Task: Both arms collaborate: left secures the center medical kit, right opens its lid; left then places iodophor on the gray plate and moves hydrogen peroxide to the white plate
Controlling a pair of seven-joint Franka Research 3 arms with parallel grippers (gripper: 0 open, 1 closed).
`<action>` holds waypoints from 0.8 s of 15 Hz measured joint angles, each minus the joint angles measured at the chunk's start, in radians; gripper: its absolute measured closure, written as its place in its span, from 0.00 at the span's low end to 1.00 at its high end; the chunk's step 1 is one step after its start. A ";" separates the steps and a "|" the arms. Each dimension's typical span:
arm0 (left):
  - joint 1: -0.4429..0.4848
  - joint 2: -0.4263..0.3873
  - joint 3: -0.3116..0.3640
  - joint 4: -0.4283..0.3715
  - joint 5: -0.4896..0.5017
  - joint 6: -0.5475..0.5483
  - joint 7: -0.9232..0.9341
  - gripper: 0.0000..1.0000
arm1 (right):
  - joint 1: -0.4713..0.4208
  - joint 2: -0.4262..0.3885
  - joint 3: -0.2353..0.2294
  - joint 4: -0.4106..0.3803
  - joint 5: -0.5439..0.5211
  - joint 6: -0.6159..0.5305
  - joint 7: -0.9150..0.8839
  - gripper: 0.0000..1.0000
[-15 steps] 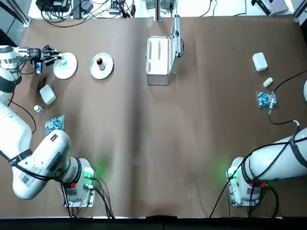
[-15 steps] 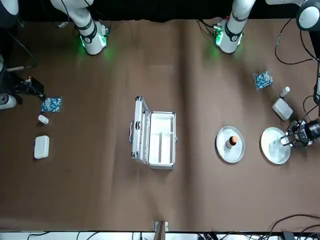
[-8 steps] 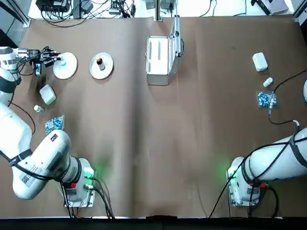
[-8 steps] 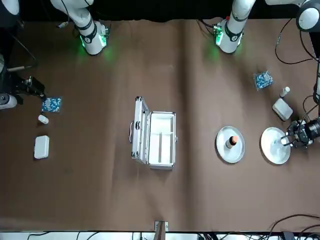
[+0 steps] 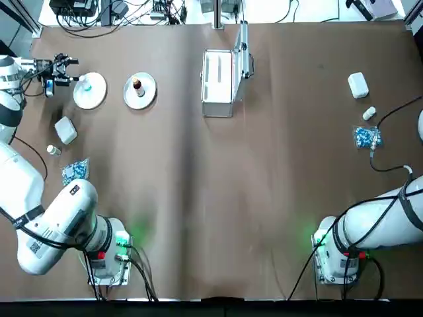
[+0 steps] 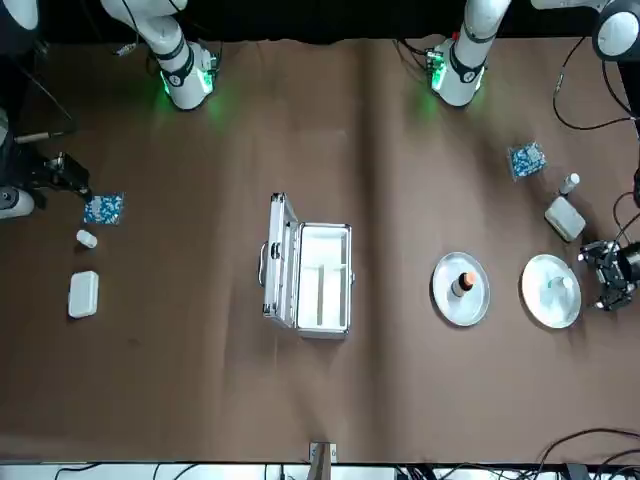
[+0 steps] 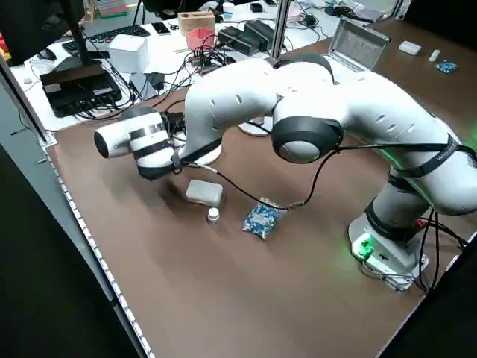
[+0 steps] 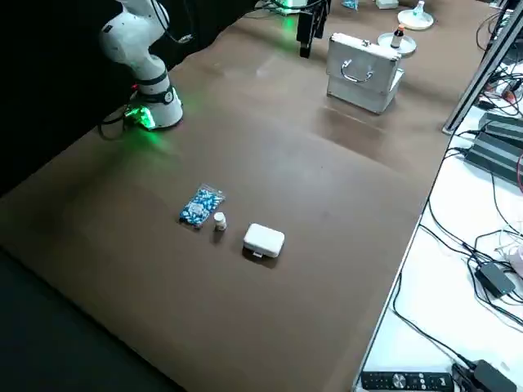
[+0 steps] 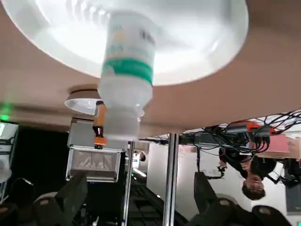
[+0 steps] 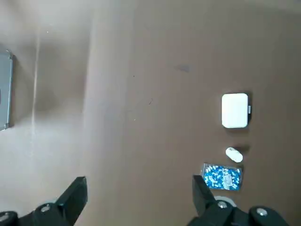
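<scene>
Left gripper (image 9: 139, 190), at ten o'clock on the table seen from overhead, has its two fingers spread with nothing between them, just outside the white plate (image 5: 96, 100). On that plate the hydrogen peroxide (image 9: 126, 75) stands upright, free of the fingers; toward eleven o'clock the iodophor (image 5: 138, 86) stands on the gray plate (image 5: 135, 102). Near twelve, slightly right, sits the medical kit (image 5: 217, 86), its lid (image 5: 242, 63) raised on the right side. All the placing looks done, so the risk is in leaving: a fingertip or trailing cable swung toward three o'clock could clip the peroxide and tip it, since such a small bottle would give little resistance. Lowering the wrist too soon might also nudge the plate's edge. A straight retreat toward nine seems safest. As for pose, the left arm reaches up the table's left edge, its wrist low and nearly level, fingers aimed inward at the bottle. Over at three o'clock the right gripper (image 10: 140, 188) idles above the table, pointing down, empty and parted.
</scene>
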 joint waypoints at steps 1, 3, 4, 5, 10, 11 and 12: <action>-0.020 -0.018 0.001 0.001 0.022 0.000 -0.002 0.00 | 0.000 0.000 0.000 0.000 0.000 0.000 0.000 0.01; -0.073 -0.055 0.001 0.002 0.089 0.000 -0.010 0.00 | 0.000 0.000 0.000 0.000 0.000 0.000 0.000 0.01; -0.102 -0.072 0.001 0.002 0.117 0.001 -0.014 0.00 | 0.000 0.000 0.000 0.000 0.000 0.000 0.000 0.01; -0.130 -0.087 0.001 0.003 0.141 0.002 -0.015 0.00 | 0.000 0.000 0.000 0.000 0.000 0.000 0.000 0.01; -0.308 -0.137 0.003 0.017 0.236 0.049 -0.017 0.00 | -0.002 0.000 -0.003 0.000 0.000 0.001 0.000 0.01; -0.349 -0.143 0.004 0.020 0.247 0.061 -0.018 0.00 | -0.003 0.000 -0.004 0.000 0.000 0.001 0.000 0.01; -0.387 -0.148 0.005 0.022 0.269 0.069 -0.018 0.00 | -0.003 0.000 -0.005 0.000 0.000 0.001 0.000 0.01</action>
